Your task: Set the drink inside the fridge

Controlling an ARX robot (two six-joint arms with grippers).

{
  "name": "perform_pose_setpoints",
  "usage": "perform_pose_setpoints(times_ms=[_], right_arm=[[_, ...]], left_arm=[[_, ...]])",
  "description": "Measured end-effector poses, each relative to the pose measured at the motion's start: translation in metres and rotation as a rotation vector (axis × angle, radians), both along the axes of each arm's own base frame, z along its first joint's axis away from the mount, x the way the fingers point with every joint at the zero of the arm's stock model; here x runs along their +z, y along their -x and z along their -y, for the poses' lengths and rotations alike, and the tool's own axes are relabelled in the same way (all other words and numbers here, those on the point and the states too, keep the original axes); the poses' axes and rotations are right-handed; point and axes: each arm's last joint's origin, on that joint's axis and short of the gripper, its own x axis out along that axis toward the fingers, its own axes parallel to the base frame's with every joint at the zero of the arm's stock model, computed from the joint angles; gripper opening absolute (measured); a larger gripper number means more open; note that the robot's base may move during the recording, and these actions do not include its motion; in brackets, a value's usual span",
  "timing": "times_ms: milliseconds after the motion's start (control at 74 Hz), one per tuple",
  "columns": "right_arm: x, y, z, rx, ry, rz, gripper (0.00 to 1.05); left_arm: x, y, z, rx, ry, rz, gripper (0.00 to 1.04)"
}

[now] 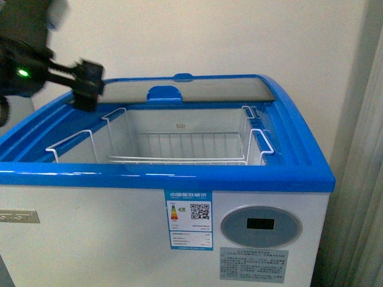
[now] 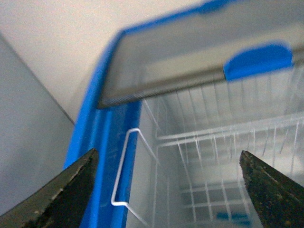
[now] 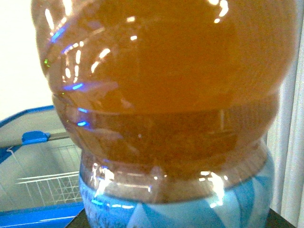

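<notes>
Right, the fridge (image 1: 179, 176) stands open, its wire basket (image 1: 179, 158) bare. The left gripper (image 1: 90, 85) hangs spread wide over the left rim. The amber drink bottle (image 3: 161, 95) sits outside, filling the right wrist view; I cannot tell the right gripper's state. Placing it remains.

The blue-headed energy label (image 1: 188, 219) on the white front of the fridge (image 1: 90, 239) reads 中国能效标识 above a coloured arrow scale and a QR code (image 1: 200, 211); its finer print is too small to read. Lettering on the grey plate (image 1: 254, 265) lower right and the metallic badge (image 1: 18, 216) at left is illegible, as is the wrapper (image 3: 190, 211) of the drink bottle (image 3: 161, 71).
</notes>
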Motion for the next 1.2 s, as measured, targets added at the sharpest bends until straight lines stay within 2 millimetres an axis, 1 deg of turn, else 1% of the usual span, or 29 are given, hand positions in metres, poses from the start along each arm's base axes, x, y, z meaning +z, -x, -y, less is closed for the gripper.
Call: perform_pose_setpoints(times_ms=[14,27,68,81,149,176,189,216,284,311,351,419,432,486,514,581,608,622,649,689,703,757,770,838,851,919,932,1081,1203], right_arm=[[0.000,0.000,0.000,0.000,0.000,0.000,0.36],[0.000,0.000,0.000,0.000,0.000,0.000,0.36],[0.000,0.000,0.000,0.000,0.000,0.000,0.36],[0.000,0.000,0.000,0.000,0.000,0.000,0.36],[-0.001,-0.002,0.001,0.012,0.015,-0.033,0.36],[0.001,-0.002,0.001,0.058,0.046,-0.090,0.36],[0.004,-0.003,0.002,0.108,0.069,-0.162,0.36],[0.007,-0.004,0.003,0.157,0.099,-0.236,0.36],[0.015,-0.005,0.004,0.292,0.148,-0.391,0.36],[0.017,-0.011,0.003,0.371,0.178,-0.444,0.36],[0.020,-0.019,0.002,0.410,0.208,-0.452,0.36],[0.032,-0.040,0.000,0.440,0.291,-0.423,0.36],[0.037,-0.048,-0.001,0.446,0.313,-0.409,0.36],[0.046,-0.065,-0.004,0.447,0.378,-0.381,0.36],[0.052,-0.078,-0.007,0.449,0.424,-0.365,0.36],[0.062,-0.101,-0.015,0.468,0.502,-0.350,0.36],[0.066,-0.115,-0.021,0.488,0.545,-0.346,0.36],[0.068,-0.126,-0.026,0.499,0.588,-0.352,0.36],[0.069,-0.136,-0.032,0.513,0.622,-0.359,0.36],[0.069,-0.152,-0.040,0.537,0.675,-0.375,0.36],[0.068,-0.163,-0.046,0.555,0.711,-0.388,0.36],[0.065,-0.182,-0.059,0.591,0.787,-0.406,0.36],[0.063,-0.192,-0.066,0.603,0.826,-0.411,0.36],[0.061,-0.215,-0.083,0.623,0.915,-0.420,0.36],[0.061,-0.224,-0.090,0.631,0.960,-0.418,0.36],[0.060,-0.243,-0.108,0.650,1.045,-0.411,0.36],[0.060,-0.250,-0.114,0.656,1.076,-0.407,0.36],[0.053,-0.281,-0.151,0.682,1.239,-0.401,0.36],[0.038,-0.294,-0.173,0.708,1.316,-0.408,0.36]], left_arm=[[0.001,0.007,-0.001,0.001,0.025,0.021,0.84],[0.004,0.021,-0.005,0.005,0.069,0.061,0.81],[0.004,0.042,-0.011,0.013,0.121,0.107,0.75],[0.003,0.054,-0.015,0.018,0.152,0.128,0.72],[-0.008,0.084,-0.026,0.032,0.200,0.151,0.61],[-0.014,0.091,-0.028,0.038,0.210,0.145,0.58],[-0.017,0.094,-0.030,0.042,0.213,0.142,0.56],[-0.023,0.100,-0.032,0.050,0.220,0.132,0.52],[-0.047,0.114,-0.035,0.043,0.228,0.072,0.40],[-0.057,0.120,-0.036,0.038,0.230,0.046,0.35],[-0.066,0.127,-0.037,0.034,0.231,0.025,0.28],[-0.070,0.138,-0.040,0.040,0.238,0.033,0.17],[-0.070,0.140,-0.041,0.040,0.238,0.035,0.15],[-0.071,0.148,-0.043,0.042,0.242,0.051,0.06],[-0.071,0.151,-0.044,0.043,0.243,0.055,0.03],[-0.075,0.159,-0.046,0.045,0.247,0.056,0.03],[-0.077,0.162,-0.046,0.043,0.247,0.054,0.03],[-0.079,0.164,-0.048,0.037,0.247,0.052,0.03],[-0.081,0.169,-0.051,0.019,0.247,0.048,0.03],[-0.083,0.172,-0.053,0.023,0.247,0.048,0.03],[-0.084,0.173,-0.054,0.028,0.248,0.049,0.03],[-0.087,0.179,-0.057,0.045,0.248,0.050,0.03],[-0.087,0.180,-0.058,0.046,0.248,0.051,0.03],[-0.090,0.187,-0.058,0.046,0.248,0.051,0.03],[-0.090,0.188,-0.058,0.044,0.248,0.051,0.03],[-0.092,0.194,-0.058,0.042,0.248,0.051,0.03],[-0.093,0.195,-0.058,0.042,0.248,0.050,0.03],[-0.097,0.206,-0.058,0.043,0.248,0.048,0.03],[-0.100,0.214,-0.058,0.042,0.248,0.049,0.03]])
